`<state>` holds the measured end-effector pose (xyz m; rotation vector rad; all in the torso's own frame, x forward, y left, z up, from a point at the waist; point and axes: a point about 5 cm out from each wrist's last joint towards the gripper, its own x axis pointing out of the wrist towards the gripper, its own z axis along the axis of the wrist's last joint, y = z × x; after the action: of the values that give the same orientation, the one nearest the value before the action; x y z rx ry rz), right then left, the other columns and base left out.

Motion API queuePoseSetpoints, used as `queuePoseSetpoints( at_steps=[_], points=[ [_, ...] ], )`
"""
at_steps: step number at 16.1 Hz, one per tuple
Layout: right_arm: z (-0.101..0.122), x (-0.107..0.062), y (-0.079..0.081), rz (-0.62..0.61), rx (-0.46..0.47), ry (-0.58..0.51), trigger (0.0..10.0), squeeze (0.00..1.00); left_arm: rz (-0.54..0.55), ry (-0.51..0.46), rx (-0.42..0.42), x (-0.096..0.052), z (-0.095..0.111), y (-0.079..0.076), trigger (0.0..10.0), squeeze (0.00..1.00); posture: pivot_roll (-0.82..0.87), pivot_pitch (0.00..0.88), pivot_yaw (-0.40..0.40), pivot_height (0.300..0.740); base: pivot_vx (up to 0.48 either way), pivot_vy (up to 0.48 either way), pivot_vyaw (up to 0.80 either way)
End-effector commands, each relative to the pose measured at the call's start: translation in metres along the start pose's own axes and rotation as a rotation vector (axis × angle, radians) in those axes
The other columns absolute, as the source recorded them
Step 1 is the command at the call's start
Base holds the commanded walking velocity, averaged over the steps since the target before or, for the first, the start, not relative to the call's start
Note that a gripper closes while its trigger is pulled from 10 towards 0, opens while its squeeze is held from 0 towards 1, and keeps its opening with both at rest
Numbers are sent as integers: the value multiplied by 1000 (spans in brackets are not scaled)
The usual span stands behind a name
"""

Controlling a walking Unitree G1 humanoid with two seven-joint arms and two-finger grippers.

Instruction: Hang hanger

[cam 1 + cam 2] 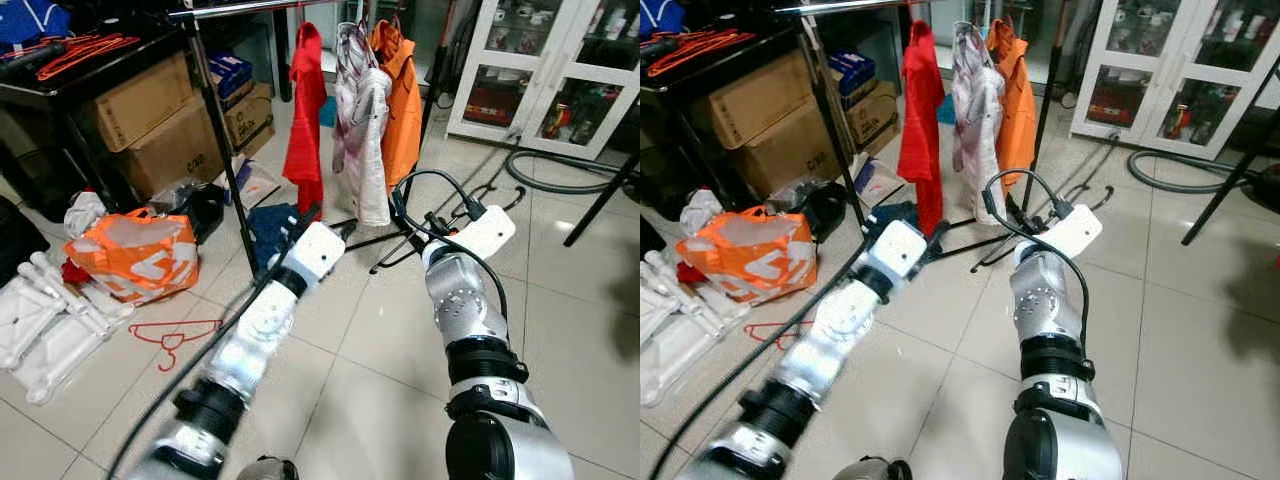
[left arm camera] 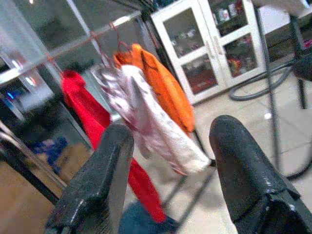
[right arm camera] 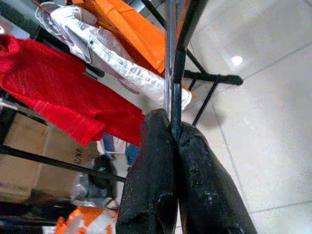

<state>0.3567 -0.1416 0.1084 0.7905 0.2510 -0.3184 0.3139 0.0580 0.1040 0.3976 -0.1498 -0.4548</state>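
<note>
Head camera views show me a tiled floor (image 1: pixel 400 380) with a clothes rack (image 1: pixel 215 130) standing ahead of my two outstretched arms. Its chrome rail runs across the top, and three garments hang from it side by side: a red shirt (image 1: pixel 305 110) on the left, a pale patterned shirt (image 1: pixel 360 130) in the middle, and an orange jacket (image 1: pixel 402 100) on the right. Behind the rack to the right I see a white glass-door cabinet (image 1: pixel 545 70), with a grey hose (image 1: pixel 555 180) curled on the floor before it. On the left, cardboard boxes (image 1: pixel 150 120) sit stacked under a dark table, and an orange and white bag (image 1: pixel 135 255) lies on the floor beside white plastic parts (image 1: pixel 50 315). My left gripper (image 2: pixel 170 161) is raised toward the hanging clothes with its two fingers spread wide and nothing between them. My right gripper (image 3: pixel 176 146) has its fingers pressed together, and a thin dark bar runs up from between the fingertips; it is part of a black hanger held between them. A red wire hanger (image 1: pixel 175 337) lies flat on the tiles near my left arm, well apart from both grippers, and more orange hangers (image 1: pixel 85 48) rest on the table at the far left.
</note>
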Motion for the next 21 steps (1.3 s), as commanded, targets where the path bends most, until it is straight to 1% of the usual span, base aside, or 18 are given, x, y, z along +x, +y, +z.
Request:
queuePoseSetpoints(
  at_steps=[1, 2, 4, 5, 7, 8, 9, 10, 12, 13, 14, 15, 16, 17, 18, 19, 20, 21],
  points=[
    [11, -2, 18, 47, 58, -23, 0, 0, -20, 40, -12, -2, -10, -9, 10000, 0, -91, 0, 45, 740, 0, 0, 0],
    [12, -3, 20, 50, 62, -24, 0, 0, -25, 39, -9, -2, -11, -10, 10000, 0, -91, 0, 45, 740, 0, 0, 0],
    [14, -6, 26, 69, 66, -36, 0, 0, -37, 3, 5, 6, 0, -14, 10000, 0, -97, 0, 47, 740, 0, 0, 0],
    [15, -6, 28, 75, 62, -43, 0, 0, -76, -11, 10, 10, 7, -22, 10000, 0, -100, 0, 49, 740, 0, 0, 0],
    [15, -8, 32, 78, 67, -43, 0, 0, -126, 1, 11, 14, 7, -31, 10000, 0, -107, 0, 51, 740, 0, 0, 0],
    [15, -9, 35, 85, 70, -41, 0, 0, -148, 10, 24, 15, 6, -35, 10000, 0, -111, 0, 49, 740, 0, 0, 0],
    [14, -11, 40, 105, 66, -35, 0, 0, -190, 24, 30, 16, 5, -41, 10000, 0, -111, 0, 49, 740, 0, 0, 0],
    [14, -12, 42, 123, 60, -32, 0, 0, -195, 14, 21, 17, 7, -41, 10000, 0, -116, 0, 51, 740, 0, 0, 0],
    [19, -17, 44, 248, -73, -66, 0, 0, -158, -1, 19, 11, 3, -21, 10000, 0, -124, 0, 48, 740, 0, 0, 0],
    [21, -15, 30, 240, -198, -83, 0, 0, -116, 34, 14, 2, -9, -1, 10000, 0, -124, 0, 48, 740, 0, 0, 0],
    [23, -11, 12, 232, -335, -81, 0, 0, -75, 82, 13, -10, -23, 19, 10000, 0, -114, 0, 45, 740, 0, 0, 0],
    [26, -8, -4, 222, -405, -83, 0, 0, -43, 114, 6, -19, -32, 34, 10000, 0, -114, 0, 45, 740, 0, 0, 0],
    [26, -6, -17, 269, -556, -61, 0, 0, -29, 121, 7, -28, -35, 49, 10000, 0, -96, 0, 42, 740, 0, 0, 0],
    [24, -6, -28, 323, -716, -32, 0, 0, -49, 108, -17, -33, -33, 58, 10000, 0, -89, 0, 39, 740, 0, 0, 0],
    [21, -6, -36, 359, -837, -1, 0, 0, -111, 82, -57, -36, -27, 60, 10000, 0, -81, 0, 34, 740, 0, 0, 0],
    [20, -6, -44, 387, -961, 6, 0, 0, -234, 49, -83, -41, -19, 58, 10000, 0, -73, 0, 29, 740, 0, 0, 0],
    [18, -7, -45, 447, -1064, 30, 0, 0, -353, 22, -92, -47, -8, 60, 10000, 0, -71, 0, 26, 740, 0, 0, 0],
    [16, -8, -43, 501, -1111, 41, 0, 0, -423, 5, -82, -50, -1, 63, 10000, 0, -70, 0, 26, 740, 0, 0, 0]
  ],
)
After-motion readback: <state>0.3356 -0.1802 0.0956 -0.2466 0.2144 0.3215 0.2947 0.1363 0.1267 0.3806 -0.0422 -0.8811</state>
